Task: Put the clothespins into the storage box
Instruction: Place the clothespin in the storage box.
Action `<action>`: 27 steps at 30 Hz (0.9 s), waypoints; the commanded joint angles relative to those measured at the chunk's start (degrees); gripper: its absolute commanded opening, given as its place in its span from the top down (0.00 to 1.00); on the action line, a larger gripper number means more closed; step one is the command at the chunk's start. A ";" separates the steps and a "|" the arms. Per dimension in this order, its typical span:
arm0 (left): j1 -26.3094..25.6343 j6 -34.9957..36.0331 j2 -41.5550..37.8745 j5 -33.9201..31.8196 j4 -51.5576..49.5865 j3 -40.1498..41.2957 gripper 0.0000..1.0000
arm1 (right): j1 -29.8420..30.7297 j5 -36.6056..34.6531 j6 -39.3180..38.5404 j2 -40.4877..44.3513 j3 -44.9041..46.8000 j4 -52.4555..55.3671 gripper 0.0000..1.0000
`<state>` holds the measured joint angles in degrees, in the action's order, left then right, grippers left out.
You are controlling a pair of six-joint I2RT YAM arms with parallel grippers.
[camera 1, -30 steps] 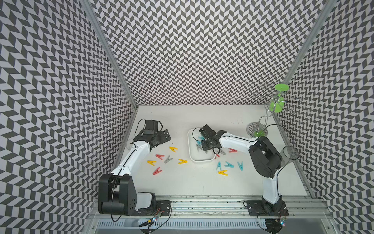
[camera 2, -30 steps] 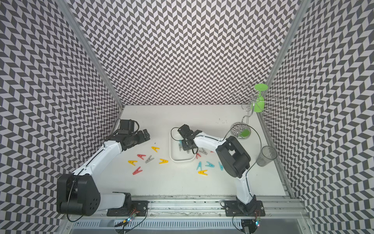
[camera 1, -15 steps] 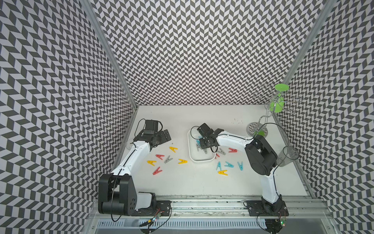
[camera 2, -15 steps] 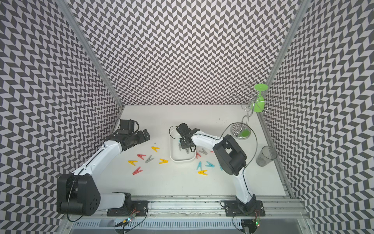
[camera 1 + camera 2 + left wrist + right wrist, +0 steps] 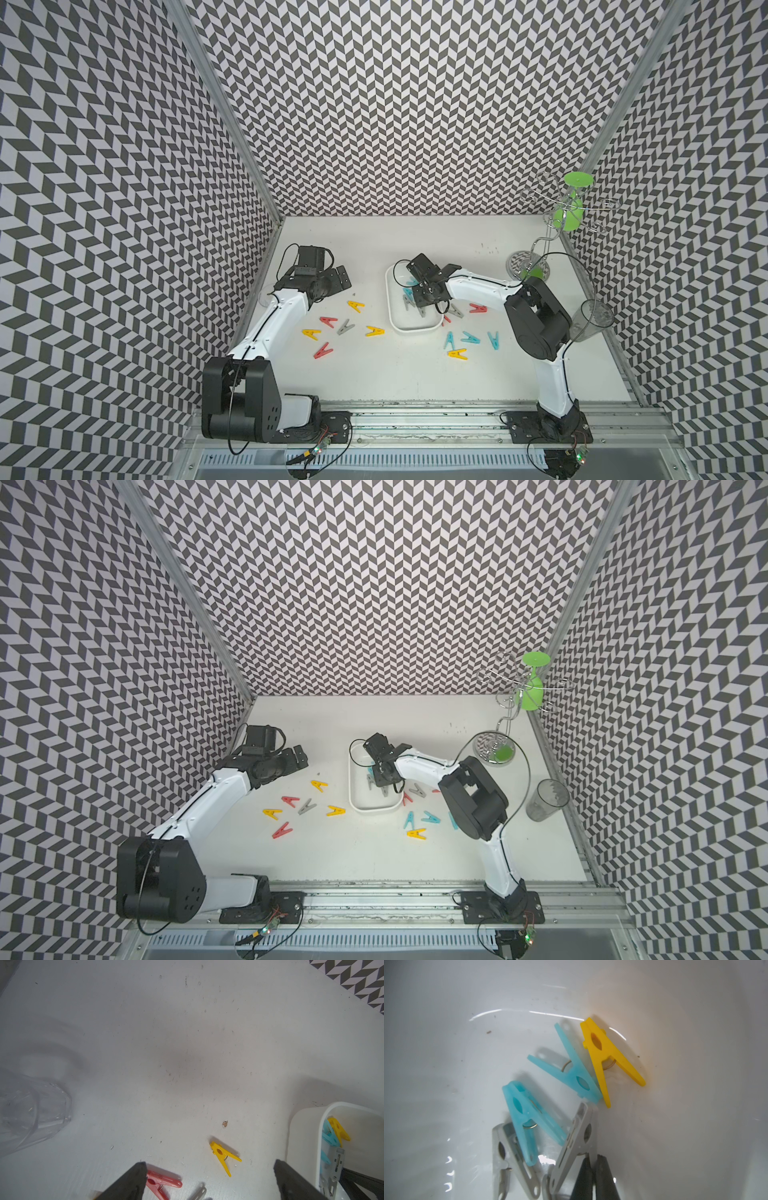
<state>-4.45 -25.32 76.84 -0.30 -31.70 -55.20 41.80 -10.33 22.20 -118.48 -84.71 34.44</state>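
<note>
White right arm [image 5: 478,289] stretches low to the storage box [image 5: 415,330], wrist pitched down. The right gripper [image 5: 592,1159] is clenched, tips touching a grey clothespin [image 5: 577,1142] inside it. The left gripper [image 5: 209,1163] hovers spread wide above loose clothespins [image 5: 374,331] on the table [image 5: 415,386].

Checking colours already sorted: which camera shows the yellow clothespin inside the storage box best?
Right wrist view: the yellow clothespin lies whole and sharp in the storage box. The left wrist view shows it small, past the rim. Neither top view shows it.
</note>
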 commanded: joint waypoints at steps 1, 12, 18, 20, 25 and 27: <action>0.38 0.36 -0.90 -0.32 0.50 -0.35 0.00 | -0.31 -2.31 0.10 2.93 0.32 1.07 0.93; 0.40 0.47 -0.75 -0.18 0.70 -0.19 0.00 | -0.67 -1.55 0.09 0.67 -0.50 1.82 0.85; 0.43 0.49 -0.62 -0.09 0.77 -0.17 0.00 | -0.67 -0.60 0.30 2.08 -3.10 2.42 0.82; 0.45 0.45 -0.57 -0.06 0.81 -0.18 0.00 | -0.67 0.11 0.19 3.58 -3.95 3.00 0.81; 0.48 0.19 -0.29 0.14 1.11 -0.17 0.00 | -2.53 3.62 0.96 9.39 -2.91 3.03 0.76; 0.41 0.11 -0.17 0.28 1.25 -0.19 0.00 | -3.60 3.58 1.20 11.86 -0.82 2.45 0.74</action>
<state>-4.45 -25.34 76.84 -0.27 -31.53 -55.20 39.86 -7.92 22.55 -112.29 -86.98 37.85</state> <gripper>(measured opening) 0.998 0.257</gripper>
